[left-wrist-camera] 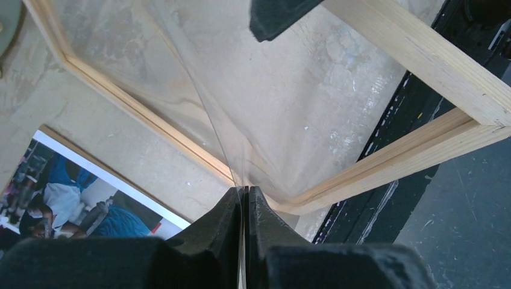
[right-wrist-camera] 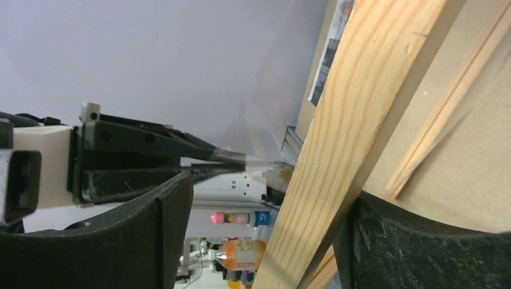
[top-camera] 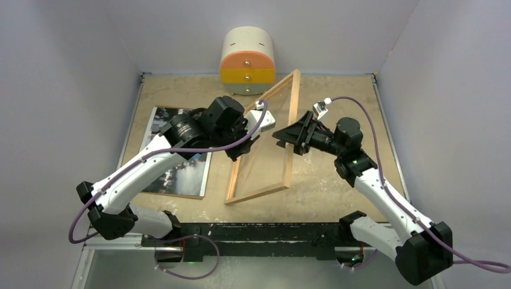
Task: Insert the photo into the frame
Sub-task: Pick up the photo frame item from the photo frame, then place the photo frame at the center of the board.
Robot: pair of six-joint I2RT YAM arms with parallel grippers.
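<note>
You had the left gripper pinched shut on the edge of the clear pane, the right gripper spread wide astride a rail of the tilted frame, not clamping it. The photo lay flat to the frame's left, nearest your left arm.

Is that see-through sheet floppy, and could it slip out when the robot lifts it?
Probably light and a bit bendy: the see-through sheet looks very thin edge-on where the left pincer pinches it. It looks smooth and shiny, so it might slip. It's pinched at one edge only, so it may wobble.
</note>
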